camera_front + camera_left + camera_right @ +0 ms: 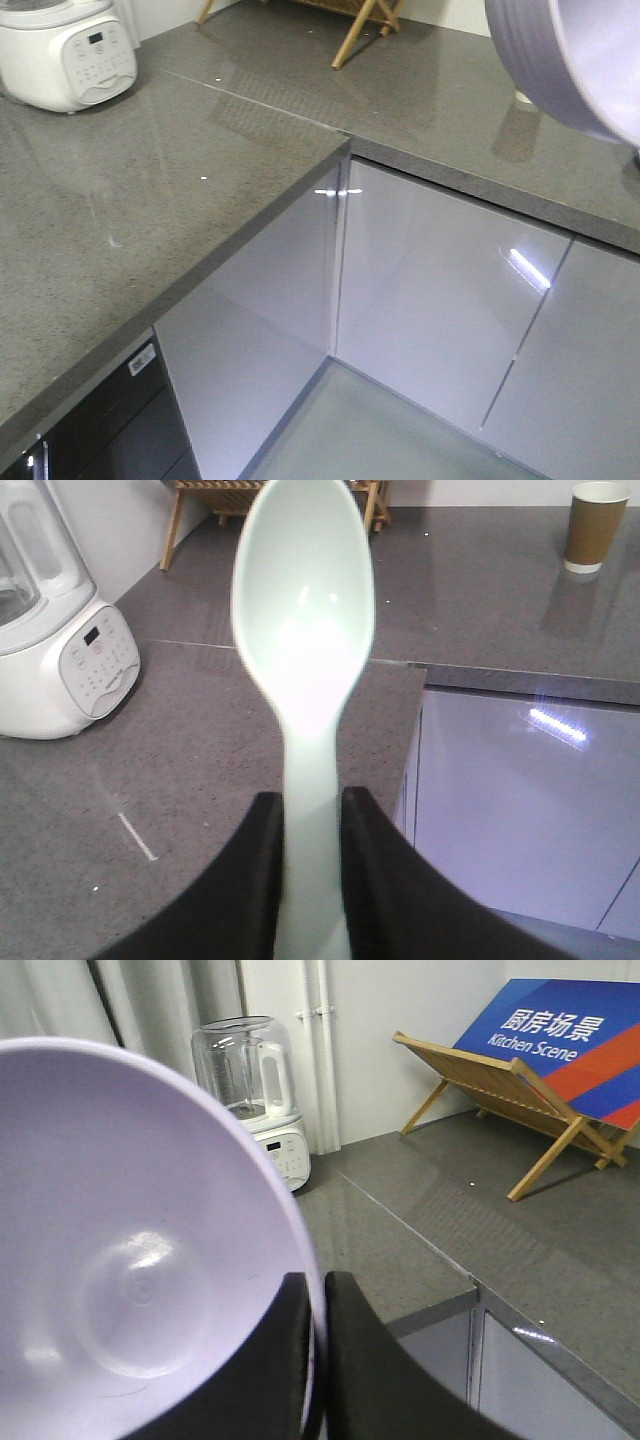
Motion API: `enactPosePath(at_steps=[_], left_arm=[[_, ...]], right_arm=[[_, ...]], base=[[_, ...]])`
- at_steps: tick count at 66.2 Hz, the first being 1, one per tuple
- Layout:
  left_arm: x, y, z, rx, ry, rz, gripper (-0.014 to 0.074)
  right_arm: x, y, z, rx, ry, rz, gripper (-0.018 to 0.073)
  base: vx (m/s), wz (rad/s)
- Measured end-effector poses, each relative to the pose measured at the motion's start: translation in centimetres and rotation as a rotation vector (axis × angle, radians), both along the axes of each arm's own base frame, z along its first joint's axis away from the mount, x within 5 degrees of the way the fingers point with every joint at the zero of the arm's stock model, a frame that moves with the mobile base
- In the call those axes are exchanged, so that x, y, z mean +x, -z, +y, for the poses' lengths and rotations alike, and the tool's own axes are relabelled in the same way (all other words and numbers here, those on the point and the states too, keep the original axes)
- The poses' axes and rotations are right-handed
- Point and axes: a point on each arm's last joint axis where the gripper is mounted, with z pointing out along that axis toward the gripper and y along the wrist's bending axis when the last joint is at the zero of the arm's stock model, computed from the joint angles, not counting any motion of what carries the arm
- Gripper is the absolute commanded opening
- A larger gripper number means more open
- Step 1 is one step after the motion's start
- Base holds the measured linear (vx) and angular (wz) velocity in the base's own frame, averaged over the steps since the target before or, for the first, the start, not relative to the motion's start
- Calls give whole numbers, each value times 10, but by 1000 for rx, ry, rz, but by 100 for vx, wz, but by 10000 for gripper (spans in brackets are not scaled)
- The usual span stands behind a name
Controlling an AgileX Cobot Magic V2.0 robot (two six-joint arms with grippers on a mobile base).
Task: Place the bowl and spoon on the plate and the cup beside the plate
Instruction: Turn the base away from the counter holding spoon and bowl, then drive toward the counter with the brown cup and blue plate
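The left wrist view shows a pale mint spoon (303, 630) standing upright in the middle of the frame, scoop towards the camera. Its handle is pinched between the two black fingers of the left gripper (312, 810) at the bottom edge. This view shows the brown paper cup (595, 525). It stands upright on the grey counter (200, 740) in the upper right of the frame, well apart from the spoon. A white kitchen appliance (60, 650) sits at the left edge. The right wrist view is half filled by a lavender bowl (130, 1260), tilted so its smooth inside faces the camera. The right gripper (318, 1290) at lower centre has its jaws closed on the bowl's rim, which runs between the two dark fingers. Only this view shows a blue and red sign (560, 1040), reading "Kitchen Scene", in the upper right. Below the sign a folding wooden rack (510, 1090) stands on the counter. The front view gives the wider layout: an L-shaped counter with glossy pale cabinet doors (440, 290) beneath it. There the bowl is just a curved slice in the upper right corner, raised above the counter.
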Motion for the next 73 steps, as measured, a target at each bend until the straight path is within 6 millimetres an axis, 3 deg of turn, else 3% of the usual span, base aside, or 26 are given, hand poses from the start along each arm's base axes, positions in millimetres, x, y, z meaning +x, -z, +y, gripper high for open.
enactPosePath(at_steps=[73], left_arm=[[0, 0, 0, 0, 0, 0, -7]], right_arm=[[0, 0, 0, 0, 0, 0, -5]], base=[[-4, -22]])
